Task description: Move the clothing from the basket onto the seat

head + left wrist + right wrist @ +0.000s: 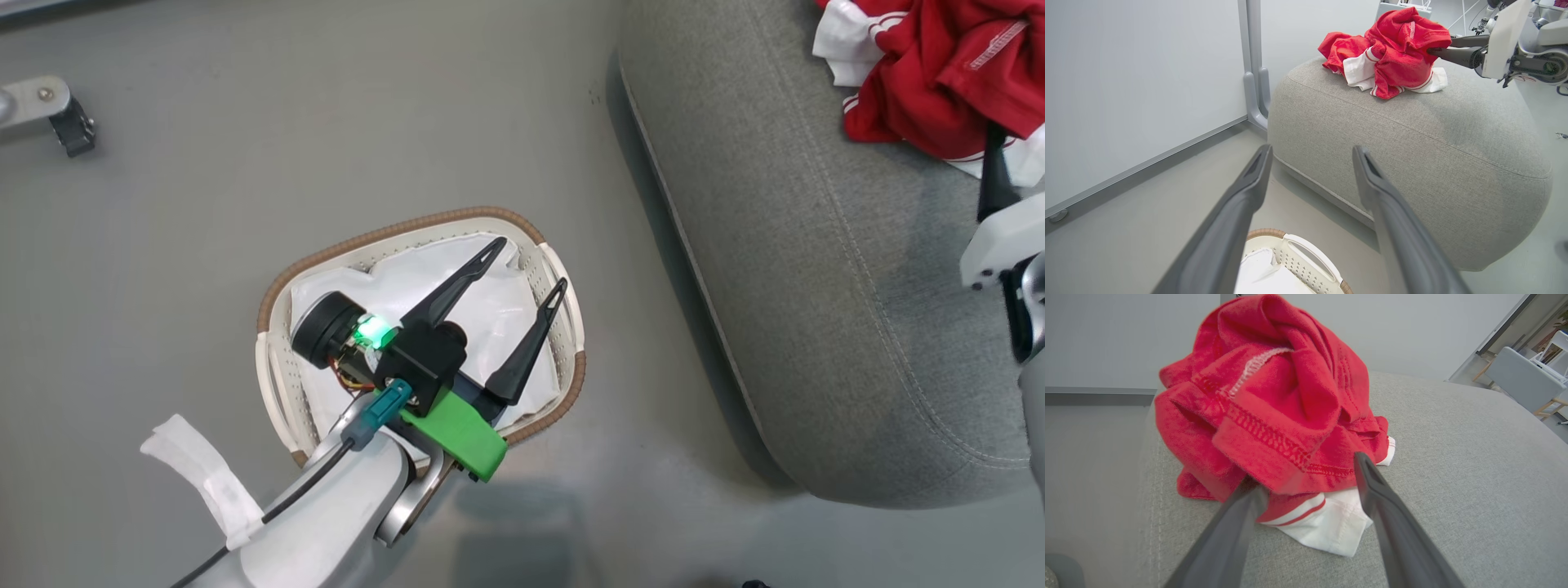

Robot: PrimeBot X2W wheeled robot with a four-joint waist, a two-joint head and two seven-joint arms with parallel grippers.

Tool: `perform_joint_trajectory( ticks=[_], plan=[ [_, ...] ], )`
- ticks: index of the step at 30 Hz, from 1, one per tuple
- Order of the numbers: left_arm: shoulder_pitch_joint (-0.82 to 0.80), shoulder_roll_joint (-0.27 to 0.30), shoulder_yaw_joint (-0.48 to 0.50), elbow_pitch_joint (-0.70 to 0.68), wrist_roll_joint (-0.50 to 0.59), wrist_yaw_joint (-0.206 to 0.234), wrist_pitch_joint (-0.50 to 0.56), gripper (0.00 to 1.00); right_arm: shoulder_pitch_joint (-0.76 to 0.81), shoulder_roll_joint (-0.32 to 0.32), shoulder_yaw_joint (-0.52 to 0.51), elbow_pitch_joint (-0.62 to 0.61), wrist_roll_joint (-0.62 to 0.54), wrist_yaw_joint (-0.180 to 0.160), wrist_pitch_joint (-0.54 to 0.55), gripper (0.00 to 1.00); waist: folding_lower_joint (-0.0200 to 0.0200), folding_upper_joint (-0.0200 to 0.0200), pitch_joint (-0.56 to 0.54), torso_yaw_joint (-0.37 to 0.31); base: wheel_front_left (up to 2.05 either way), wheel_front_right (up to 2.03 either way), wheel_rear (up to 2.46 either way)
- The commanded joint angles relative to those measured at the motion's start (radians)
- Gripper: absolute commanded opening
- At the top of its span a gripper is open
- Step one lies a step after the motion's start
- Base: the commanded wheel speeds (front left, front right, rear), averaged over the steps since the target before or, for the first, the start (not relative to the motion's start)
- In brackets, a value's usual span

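The clothing [939, 73] is a crumpled heap of red garments with white trim, lying on the far part of the grey seat [816, 310]. My right gripper [1308, 475] is open at the heap's near edge, its fingertips [1361, 465] touching the red cloth [1274, 408]. From the left wrist view that gripper [1437, 51] reaches into the heap [1392, 53] from the right. The cream basket [408, 229] stands on the floor left of the seat and holds a white lining sheet [384, 286]. My left gripper [531, 262] hangs open and empty above it.
A metal leg with a black caster [49, 110] sits on the floor at the far left. A grey frame post [1253, 81] and a white wall panel stand behind the seat [1412, 155]. The basket's handle [1306, 255] is just below my left fingers.
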Motion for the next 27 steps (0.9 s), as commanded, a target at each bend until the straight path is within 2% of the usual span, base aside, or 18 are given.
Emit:
perform_joint_trajectory(
  ticks=[1,12,20,27],
  plan=[
    [0.019,0.006,0.007,0.003,-0.008,0.006,-0.008,1.00,0.036,0.006,0.006,-0.023,0.008,-0.001,-0.004,1.00,0.0000,0.0000,-0.030,-0.008,0.00,0.00,0.00],
    [0.107,-0.021,0.097,0.014,-0.047,0.032,-0.017,1.00,0.172,0.017,0.035,-0.161,0.015,-0.001,-0.004,1.00,0.0000,0.0000,-0.153,0.034,0.00,0.00,0.00],
    [0.224,-0.051,0.234,-0.016,-0.039,0.035,-0.017,1.00,0.199,0.030,0.064,-0.234,0.017,-0.001,0.007,1.00,0.0000,0.0000,-0.241,0.112,0.00,0.00,0.00],
    [0.314,-0.079,0.366,-0.023,-0.020,0.024,-0.017,1.00,0.206,0.084,0.091,-0.268,0.032,-0.001,0.014,1.00,0.0000,0.0000,-0.279,0.180,0.00,0.00,0.00]
  ],
)
